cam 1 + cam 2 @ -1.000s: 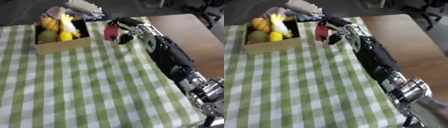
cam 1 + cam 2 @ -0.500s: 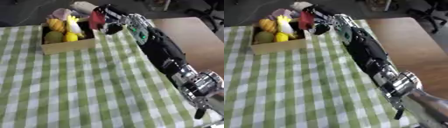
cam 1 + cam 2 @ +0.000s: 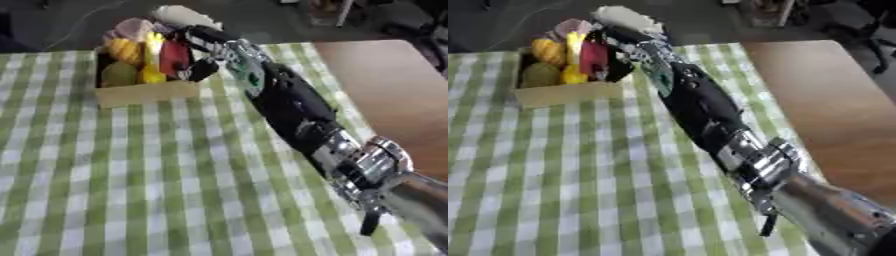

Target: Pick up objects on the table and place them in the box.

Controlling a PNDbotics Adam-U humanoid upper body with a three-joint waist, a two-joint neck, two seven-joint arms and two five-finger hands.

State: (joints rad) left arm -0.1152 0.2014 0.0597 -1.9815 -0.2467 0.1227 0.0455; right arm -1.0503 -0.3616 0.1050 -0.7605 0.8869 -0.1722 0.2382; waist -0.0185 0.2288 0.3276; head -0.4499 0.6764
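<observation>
Green/white check cloth [image 3: 131, 175] on brown table [image 3: 385, 85]. Tan box [image 3: 144, 93]: red obj [image 3: 173, 57], yellow, orange, olive-green items. Black/silver right hand [image 3: 203, 45].

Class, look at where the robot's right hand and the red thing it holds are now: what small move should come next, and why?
Probably lower a little and open the fingers. The right hand holds the red thing over the box, among the yellow and green pieces already inside, so letting go should leave it in the box.
</observation>
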